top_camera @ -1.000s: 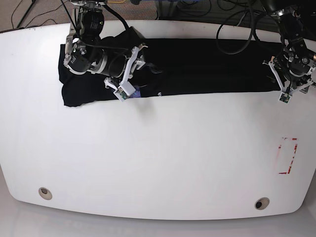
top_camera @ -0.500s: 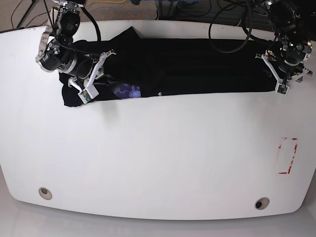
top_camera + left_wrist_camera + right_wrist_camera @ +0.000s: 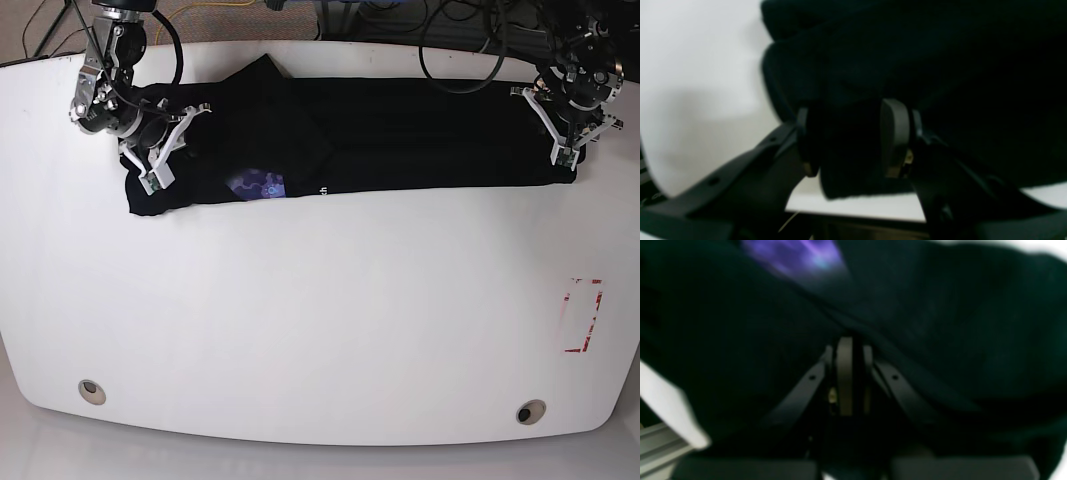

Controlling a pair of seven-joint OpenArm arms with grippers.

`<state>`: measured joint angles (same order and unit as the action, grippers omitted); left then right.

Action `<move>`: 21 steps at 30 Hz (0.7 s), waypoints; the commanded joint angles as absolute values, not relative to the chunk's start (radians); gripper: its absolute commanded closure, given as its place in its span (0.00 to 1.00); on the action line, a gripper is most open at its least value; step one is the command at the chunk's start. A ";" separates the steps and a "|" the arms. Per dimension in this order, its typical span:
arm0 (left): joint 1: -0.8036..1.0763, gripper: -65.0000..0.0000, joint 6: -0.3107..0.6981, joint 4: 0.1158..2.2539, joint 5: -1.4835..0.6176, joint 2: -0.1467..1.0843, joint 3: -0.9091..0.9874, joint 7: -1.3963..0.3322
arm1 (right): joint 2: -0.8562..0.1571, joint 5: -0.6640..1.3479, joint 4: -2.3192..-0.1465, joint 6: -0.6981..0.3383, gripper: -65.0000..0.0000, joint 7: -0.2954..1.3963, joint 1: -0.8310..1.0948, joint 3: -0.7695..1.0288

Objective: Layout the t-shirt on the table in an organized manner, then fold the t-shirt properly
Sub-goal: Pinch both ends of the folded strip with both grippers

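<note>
Black cloth fills most of the far half of the white table [image 3: 320, 330]: the t-shirt [image 3: 400, 130] lies as a long band along the far edge, reaching from the far-left corner region to the right end, with a bunched flap rising toward the far edge at its left part. A small purple-blue printed graphic [image 3: 256, 184] shows near the band's near edge, with tiny white lettering [image 3: 322, 190] just beside it.

At the shirt's left end in the base view, the right gripper [image 3: 152, 178] sits on the cloth. Its wrist view shows the two fingers [image 3: 844, 373] pressed together with a ridge of black fabric pinched between them, so it is clamped on the t-shirt; the purple print is blurred above.

At the shirt's right end, the left gripper [image 3: 566, 152] stands over the corner of the cloth. Its wrist view shows the jaws partly apart with an open gap between the pads [image 3: 894, 136], the shirt's edge lying beneath, beside bare table.

On the near side of the table lie two round metal grommets [image 3: 91, 391] and, toward the right edge, a red-and-white rectangle mark [image 3: 582, 316], all well apart from the shirt.
</note>
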<state>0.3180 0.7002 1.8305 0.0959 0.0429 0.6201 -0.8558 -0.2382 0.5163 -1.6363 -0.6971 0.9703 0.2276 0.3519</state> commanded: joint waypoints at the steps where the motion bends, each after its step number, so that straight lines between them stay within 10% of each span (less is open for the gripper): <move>1: 0.315 0.63 0.698 1.797 0.091 0.051 0.621 -0.831 | -0.251 0.463 -1.595 -0.698 0.94 0.931 0.213 0.355; 21: 0.191 0.63 0.698 1.669 0.094 0.097 0.473 -0.842 | -0.317 0.255 -1.382 -0.698 0.94 0.745 0.113 0.387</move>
<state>0.1860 0.6895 1.6638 0.0814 0.0937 0.4713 -0.7963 -0.2989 0.3386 -1.3857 -0.7349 0.6666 0.1059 0.3740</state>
